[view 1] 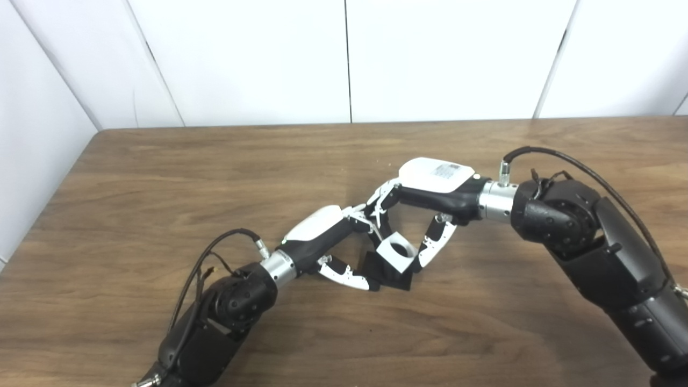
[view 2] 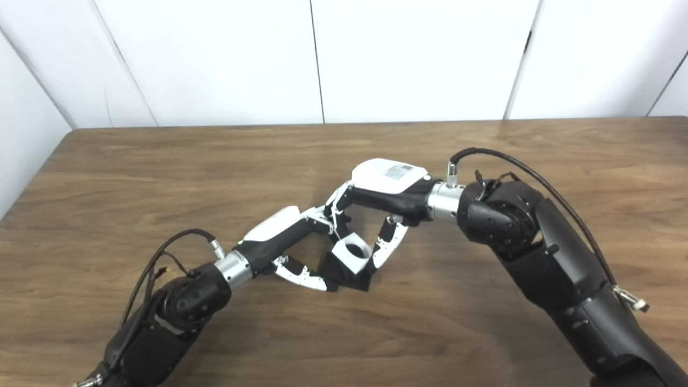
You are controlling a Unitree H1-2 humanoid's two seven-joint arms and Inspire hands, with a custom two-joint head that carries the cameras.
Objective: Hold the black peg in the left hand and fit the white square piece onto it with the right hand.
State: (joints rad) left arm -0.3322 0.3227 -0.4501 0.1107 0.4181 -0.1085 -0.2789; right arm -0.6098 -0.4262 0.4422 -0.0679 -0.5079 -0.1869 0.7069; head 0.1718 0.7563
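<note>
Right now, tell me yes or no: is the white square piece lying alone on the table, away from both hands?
No: the white square piece sits between the left hand and right hand, atop the black peg.

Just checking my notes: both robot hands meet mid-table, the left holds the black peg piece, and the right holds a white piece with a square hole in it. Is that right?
Not quite: the hole is round, not square, as the left eye view shows. The rest stands: the left robot hand holds the black peg piece, and the right robot hand holds the white piece mid-table.
</note>
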